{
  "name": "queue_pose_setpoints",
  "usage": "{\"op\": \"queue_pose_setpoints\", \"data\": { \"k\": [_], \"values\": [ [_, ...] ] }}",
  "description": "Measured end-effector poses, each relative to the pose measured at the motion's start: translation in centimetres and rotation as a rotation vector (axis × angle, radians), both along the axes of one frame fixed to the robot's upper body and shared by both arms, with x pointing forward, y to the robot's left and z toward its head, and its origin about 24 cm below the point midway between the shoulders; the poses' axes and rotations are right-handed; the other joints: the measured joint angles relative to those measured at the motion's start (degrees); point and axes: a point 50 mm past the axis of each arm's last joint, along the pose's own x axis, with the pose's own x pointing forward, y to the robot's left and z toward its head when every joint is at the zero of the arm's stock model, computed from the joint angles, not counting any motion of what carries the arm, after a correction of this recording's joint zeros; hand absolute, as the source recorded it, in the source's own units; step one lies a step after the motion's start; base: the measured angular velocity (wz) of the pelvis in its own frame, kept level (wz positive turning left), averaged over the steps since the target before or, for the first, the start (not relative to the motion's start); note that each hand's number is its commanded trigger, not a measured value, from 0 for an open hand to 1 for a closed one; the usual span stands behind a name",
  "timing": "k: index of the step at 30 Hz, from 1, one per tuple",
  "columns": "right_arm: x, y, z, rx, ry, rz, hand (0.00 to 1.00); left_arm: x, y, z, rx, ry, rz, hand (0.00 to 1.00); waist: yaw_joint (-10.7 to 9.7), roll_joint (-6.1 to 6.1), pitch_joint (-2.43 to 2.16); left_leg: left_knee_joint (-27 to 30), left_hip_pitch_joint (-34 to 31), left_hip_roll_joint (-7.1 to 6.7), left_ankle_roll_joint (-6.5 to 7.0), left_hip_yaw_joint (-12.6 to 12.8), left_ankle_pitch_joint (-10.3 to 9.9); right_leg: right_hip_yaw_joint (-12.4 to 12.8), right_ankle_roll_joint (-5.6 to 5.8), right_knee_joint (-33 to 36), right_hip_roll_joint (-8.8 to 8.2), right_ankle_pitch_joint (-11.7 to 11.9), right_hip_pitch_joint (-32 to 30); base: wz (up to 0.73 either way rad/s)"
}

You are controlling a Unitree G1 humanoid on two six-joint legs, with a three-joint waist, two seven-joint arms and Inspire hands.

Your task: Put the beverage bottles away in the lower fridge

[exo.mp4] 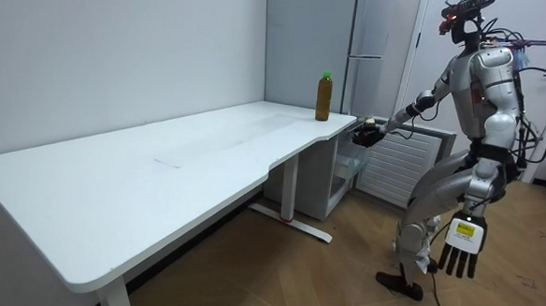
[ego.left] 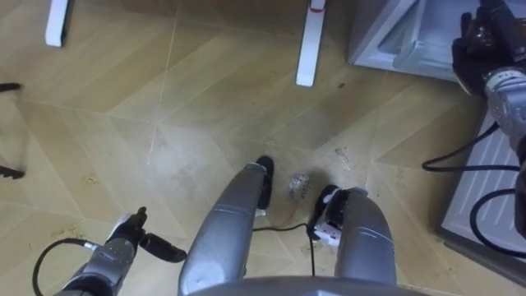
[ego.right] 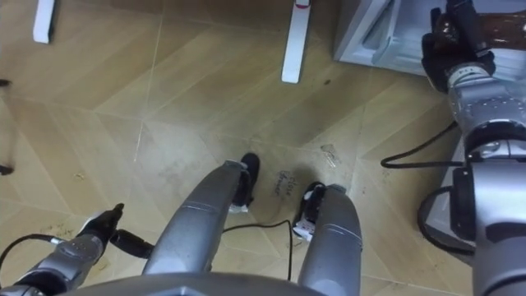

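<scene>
A green-capped bottle of brown drink stands upright on the far corner of the white table. My right hand is stretched out in front of the open lower fridge, at about table height. Its dark fingers are curled round a dark, brownish drink bottle, most of it hidden by the hand. The same hand is seen just past the table corner. My left hand hangs low by my side with straight fingers, holding nothing. I stand on the wood floor facing the fridge.
The fridge's white ribbed door stands open at my right. White table legs rise from the floor just left of the fridge, with another leg further left. A tall grey upper fridge stands behind the table corner.
</scene>
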Motion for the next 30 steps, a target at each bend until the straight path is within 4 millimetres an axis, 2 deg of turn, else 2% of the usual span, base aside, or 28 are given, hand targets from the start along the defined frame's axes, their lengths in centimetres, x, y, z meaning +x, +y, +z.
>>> {"op": "queue_pose_setpoints", "data": {
  "k": [13,25,30],
  "values": [
    [-0.11,-0.06,-0.14,-0.031,0.019,0.016,0.00,-0.02,0.01,-0.01,0.000,0.003,0.001,0.00,0.1,-0.06,-0.01,-1.4,0.8,0.04,-0.27,0.1,0.4,0.1,-0.20,-0.8,0.10,0.1,0.4,0.00],
    [-0.34,-0.81,0.20,-0.131,0.054,0.064,0.00,-0.05,0.03,-0.02,-0.005,0.010,-0.002,0.00,-0.1,-1.71,0.03,-2.8,1.9,0.13,-0.36,0.4,0.5,0.2,-0.26,-1.7,0.10,0.0,1.3,0.00],
    [-0.35,-0.84,0.21,-0.135,0.054,0.066,0.00,-0.10,-0.01,-0.05,-0.004,0.015,-0.008,0.00,-0.1,-1.76,0.05,-2.8,2.0,0.17,-0.33,0.4,0.6,0.4,-0.17,-1.9,0.31,0.1,1.3,0.00]
  ]
}}
